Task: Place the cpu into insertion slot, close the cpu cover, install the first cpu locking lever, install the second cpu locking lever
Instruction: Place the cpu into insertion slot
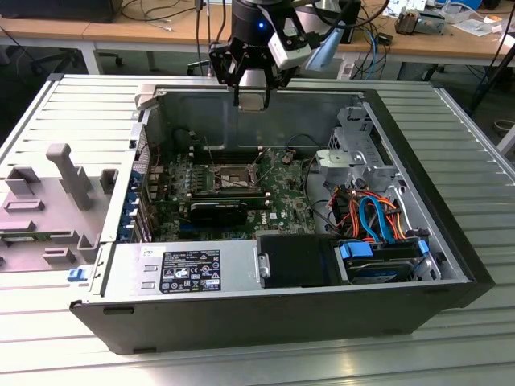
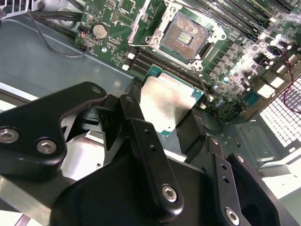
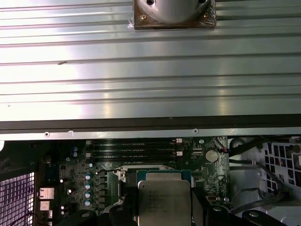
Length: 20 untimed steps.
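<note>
Black gripper (image 2: pixel 166 113) fingers (image 2: pixel 131 110) pinch the cpu (image 2: pixel 169 99) by two opposite edges, jaws pressed onto it, its silver top turned to both wrist cameras and its outline near square, with no clear long axis. Beyond the jaws, well apart from the cpu, the slot (image 2: pixel 183 36) sits uncovered in the green board (image 2: pixel 108 19), inside the case (image 1: pixel 241 322).

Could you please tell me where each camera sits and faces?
Exterior view: off the arm, looking down into the open computer case; shows the pincer above it.
Second wrist view: on the wrist, looking past black fingers at the cpu and insertion slot.
First wrist view: on the wrist, facing the ribbed table.
Both wrist views share the cpu.
</note>
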Available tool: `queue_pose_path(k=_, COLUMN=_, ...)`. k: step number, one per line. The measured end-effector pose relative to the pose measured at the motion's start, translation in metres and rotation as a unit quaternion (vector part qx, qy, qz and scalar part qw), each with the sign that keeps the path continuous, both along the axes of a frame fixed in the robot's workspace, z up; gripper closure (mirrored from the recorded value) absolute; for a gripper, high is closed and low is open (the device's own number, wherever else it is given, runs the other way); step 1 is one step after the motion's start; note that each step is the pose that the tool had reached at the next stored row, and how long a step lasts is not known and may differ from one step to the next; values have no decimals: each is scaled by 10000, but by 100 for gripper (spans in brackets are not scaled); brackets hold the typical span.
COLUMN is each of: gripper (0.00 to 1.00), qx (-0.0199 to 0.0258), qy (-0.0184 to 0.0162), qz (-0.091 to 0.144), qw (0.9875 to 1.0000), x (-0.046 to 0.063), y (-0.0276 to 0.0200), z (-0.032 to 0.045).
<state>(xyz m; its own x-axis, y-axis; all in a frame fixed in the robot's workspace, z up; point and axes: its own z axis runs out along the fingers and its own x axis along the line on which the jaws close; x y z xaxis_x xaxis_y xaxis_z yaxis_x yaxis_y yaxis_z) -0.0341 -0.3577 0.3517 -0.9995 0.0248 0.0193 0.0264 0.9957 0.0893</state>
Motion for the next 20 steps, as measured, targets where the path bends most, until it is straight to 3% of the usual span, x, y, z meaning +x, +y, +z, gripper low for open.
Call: queue_pose_path(k=20, gripper=46, qx=0, qy=0, qz=0, qw=10000, x=0, y=0, z=-42)
